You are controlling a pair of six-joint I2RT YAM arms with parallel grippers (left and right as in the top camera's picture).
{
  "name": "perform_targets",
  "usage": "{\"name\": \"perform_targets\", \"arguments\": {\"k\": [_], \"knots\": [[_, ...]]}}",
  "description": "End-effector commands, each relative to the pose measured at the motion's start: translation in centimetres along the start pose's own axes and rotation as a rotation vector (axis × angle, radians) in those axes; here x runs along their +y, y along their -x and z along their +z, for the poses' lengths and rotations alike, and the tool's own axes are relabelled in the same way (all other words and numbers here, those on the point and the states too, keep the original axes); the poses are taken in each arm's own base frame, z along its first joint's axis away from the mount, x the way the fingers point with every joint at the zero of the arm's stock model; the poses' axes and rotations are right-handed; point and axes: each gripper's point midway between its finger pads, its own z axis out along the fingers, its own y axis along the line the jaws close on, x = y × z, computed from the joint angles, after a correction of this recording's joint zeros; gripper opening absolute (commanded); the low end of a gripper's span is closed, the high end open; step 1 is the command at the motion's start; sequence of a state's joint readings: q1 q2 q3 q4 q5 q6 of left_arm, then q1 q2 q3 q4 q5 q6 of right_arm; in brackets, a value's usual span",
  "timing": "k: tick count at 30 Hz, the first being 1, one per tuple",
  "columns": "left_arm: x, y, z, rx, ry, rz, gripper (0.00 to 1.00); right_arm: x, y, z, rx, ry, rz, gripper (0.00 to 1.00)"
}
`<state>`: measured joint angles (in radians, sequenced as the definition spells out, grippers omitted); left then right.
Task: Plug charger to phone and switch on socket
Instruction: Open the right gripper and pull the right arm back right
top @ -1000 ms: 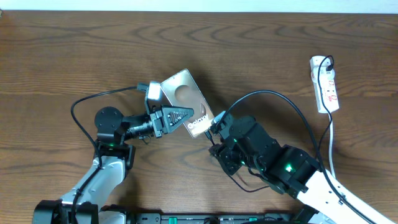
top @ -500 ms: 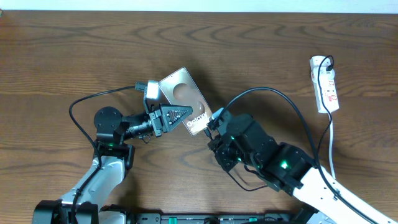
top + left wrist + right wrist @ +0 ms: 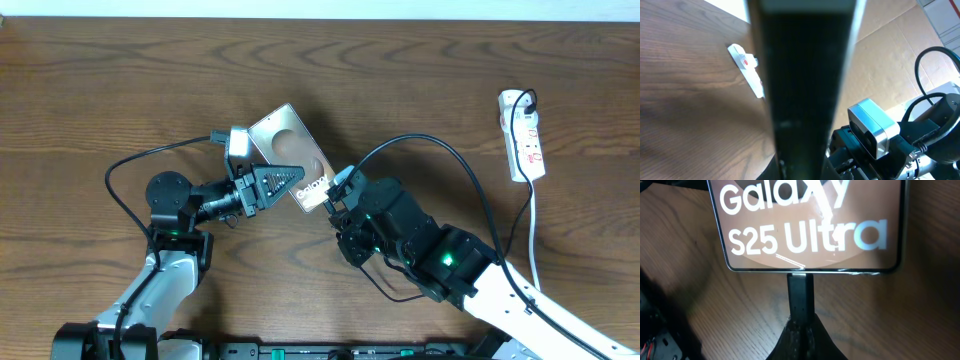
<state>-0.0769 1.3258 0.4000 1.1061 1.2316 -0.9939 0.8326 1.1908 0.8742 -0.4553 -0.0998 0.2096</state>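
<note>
Overhead: phone (image 3: 285,140) sits near the centre of the table (image 3: 100,80), tilted, long axis 11 to 5 o'clock, "Galaxy" lettering at the 5 o'clock end. Left gripper (image 3: 297,183) comes in from 8 o'clock. 1 black finger lies across the phone's face and the claw is pinching the phone. In the left wrist view the phone (image 3: 805,75) is edge-on, a dark bar running 12 to 6 o'clock down mid-frame.

Right gripper (image 3: 337,192) is at the phone's 5 o'clock end, claw pressed together on the charger (image 3: 440,150). In the right wrist view the connector tip (image 3: 800,287) pokes out of the right gripper (image 3: 800,327) toward 12 o'clock. It touches the middle of the phone's (image 3: 810,225) bottom edge, under the "Galaxy S25 Ultra" lettering. Cannot tell if the tip is seated in the port or just butted against it.

The charger's thin black cable hangs from the right gripper, then runs toward 4 o'clock under the right arm.

Socket (image 3: 522,135) lies at the table's 2 to 3 o'clock side, well apart from the phone, long axis about 12 to 6 o'clock, small red marks on it. Black plug (image 3: 527,100) sits at its 12 o'clock end. Switch position too small to tell. The left wrist view also catches the socket (image 3: 746,64), at 10 o'clock of frame, flat on the wood.
</note>
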Motion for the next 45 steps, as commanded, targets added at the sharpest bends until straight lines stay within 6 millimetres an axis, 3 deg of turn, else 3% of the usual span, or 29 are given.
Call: {"name": "perform_targets", "arguments": {"k": [1, 11, 22, 27, 32, 36, 39, 42, 45], "knots": [[-2.5, -3.7, 0.6, 0.194, -0.126, 0.061, 0.07, 0.5, 3.4, -0.9, -0.118, 0.015, -0.036, 0.01], [-3.7, -6.0, 0.6, 0.309, -0.2, 0.077, 0.07, 1.0, 4.1, -1.4, -0.14, 0.03, -0.107, 0.01], [-3.6, -6.2, 0.5, 0.32, -0.198, 0.053, 0.07, 1.4, 5.4, -4.3, -0.221, 0.032, -0.14, 0.02], [-3.1, -5.4, 0.9, 0.27, -0.167, 0.053, 0.07, 1.2, 4.4, -4.3, -0.181, 0.027, -0.128, 0.28], [-2.4, -4.2, 1.3, 0.203, -0.125, 0.05, 0.07, 0.8, 2.3, -4.0, -0.094, 0.014, -0.119, 0.43], [-2.0, -3.6, 1.4, 0.166, -0.097, 0.008, 0.07, 0.7, 1.9, -4.6, -0.084, 0.011, -0.118, 0.57], [-1.3, -3.0, 1.6, 0.128, -0.06, -0.037, 0.07, 0.1, 2.5, -6.6, -0.13, -0.034, -0.117, 0.66], [0.0, -2.6, 1.7, 0.097, -0.004, -0.096, 0.07, -1.8, 2.9, -9.4, -0.176, -0.156, -0.109, 0.74], [0.8, -2.2, 2.1, 0.088, 0.033, -0.106, 0.07, -3.8, 2.9, -13.4, -0.252, -0.285, -0.081, 0.87]]}}
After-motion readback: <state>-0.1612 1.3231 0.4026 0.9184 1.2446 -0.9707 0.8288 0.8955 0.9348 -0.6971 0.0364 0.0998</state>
